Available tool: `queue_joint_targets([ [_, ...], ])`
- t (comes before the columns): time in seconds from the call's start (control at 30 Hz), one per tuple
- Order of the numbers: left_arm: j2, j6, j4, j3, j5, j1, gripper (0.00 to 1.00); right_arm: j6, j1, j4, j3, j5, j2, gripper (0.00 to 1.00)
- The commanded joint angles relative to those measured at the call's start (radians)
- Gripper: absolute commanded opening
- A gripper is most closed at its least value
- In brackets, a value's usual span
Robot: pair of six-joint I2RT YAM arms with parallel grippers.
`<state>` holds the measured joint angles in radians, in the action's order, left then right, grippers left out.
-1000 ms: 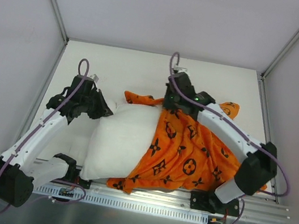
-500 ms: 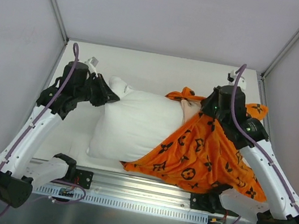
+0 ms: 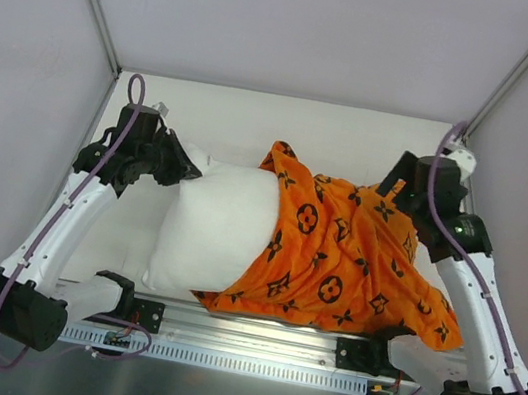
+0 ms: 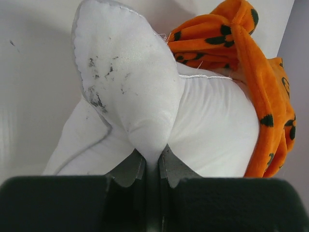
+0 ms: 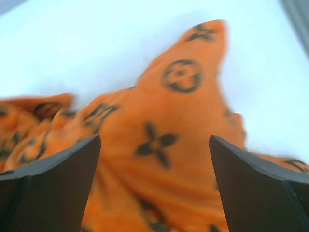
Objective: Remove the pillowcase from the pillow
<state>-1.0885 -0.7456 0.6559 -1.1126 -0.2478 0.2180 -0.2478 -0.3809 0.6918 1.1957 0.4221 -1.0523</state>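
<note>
1. Your left gripper (image 4: 152,162) pinches one corner of the pillow (image 3: 212,235) tight between its jaws.
2. Your right gripper (image 5: 154,140) has its jaws spread wide with nothing in them. It hangs just above the pillowcase (image 3: 340,256), near the far right corner.
3. The pillowcase lies over the right half of the pillow, and the white left half sticks out. You cannot tell how much pillow is inside the orange cloth.
4. Watch out: the soft corner could slip out of the left jaws if you pull hard, because they hold only a small bit.
5. If the right jaws close on too thick a bunch, they may grab the pillow too. Then both slide together and the cover does not come off.
6. The cloth's near edge lies by the metal rail (image 3: 248,352), so a low pull could snag there.
</note>
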Motion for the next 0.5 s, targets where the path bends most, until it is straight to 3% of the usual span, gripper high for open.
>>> queue_joint_targets([
  [0.0, 0.03, 0.02, -0.033, 0.016, -0.011, -0.028, 0.0, 0.028, 0.206, 0.018, -0.021, -0.055, 0.013, 1.0],
  [0.1, 0.035, 0.022, -0.035, 0.034, -0.022, -0.045, 0.0, 0.024, 0.35, 0.018, -0.006, -0.137, -0.104, 0.96],
  [0.23, 0.041, 0.025, -0.036, 0.046, -0.033, -0.051, 0.0, -0.008, 0.497, 0.011, 0.056, -0.36, -0.294, 0.96],
  [0.47, 0.058, 0.044, -0.036, 0.057, -0.045, -0.077, 0.0, -0.084, 0.57, -0.123, 0.123, -0.609, -0.572, 0.98],
])
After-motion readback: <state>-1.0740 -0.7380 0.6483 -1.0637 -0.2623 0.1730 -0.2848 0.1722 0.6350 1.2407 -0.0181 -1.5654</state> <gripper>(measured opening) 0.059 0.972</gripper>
